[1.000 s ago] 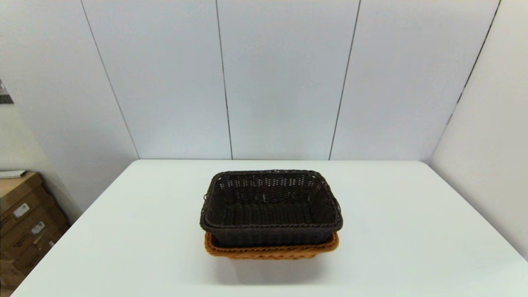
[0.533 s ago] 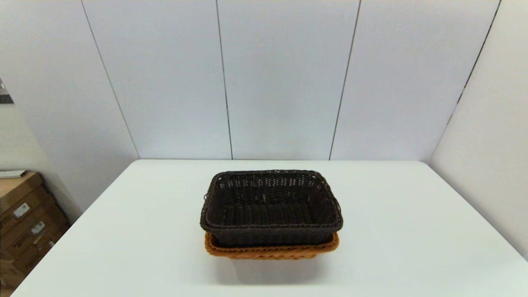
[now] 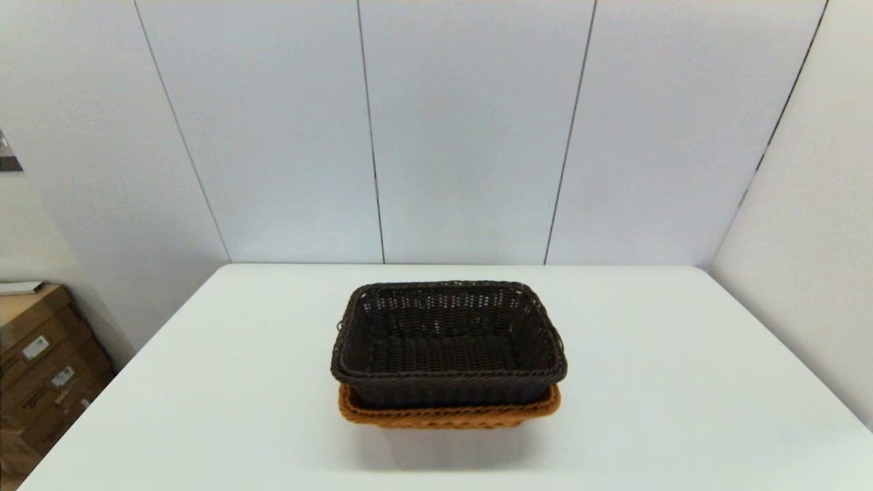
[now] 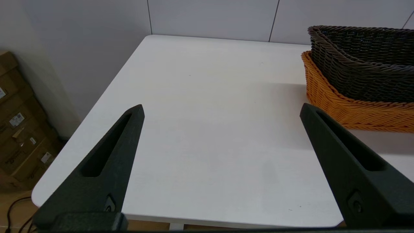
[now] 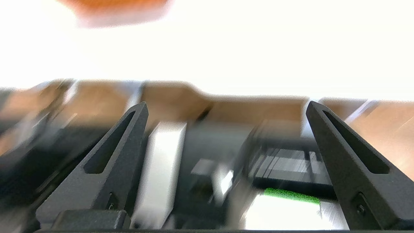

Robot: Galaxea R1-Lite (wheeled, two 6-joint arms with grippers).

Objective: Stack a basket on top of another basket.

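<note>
The dark brown basket (image 3: pixel 447 341) sits nested inside the orange basket (image 3: pixel 447 414) at the middle of the white table (image 3: pixel 204 382), the orange rim and side showing under it. Neither arm appears in the head view. In the left wrist view both the dark brown basket (image 4: pixel 362 61) and the orange basket (image 4: pixel 343 103) lie beyond and to one side of my left gripper (image 4: pixel 221 110), which is open and empty near the table's front left corner. My right gripper (image 5: pixel 226 106) is open and empty, well above table height by the table's front edge, in a blurred picture.
Cardboard boxes (image 3: pixel 41 361) stand on the floor left of the table. White wall panels close the back and right sides. Under the table edge, the right wrist view shows blurred dark equipment (image 5: pixel 207 161).
</note>
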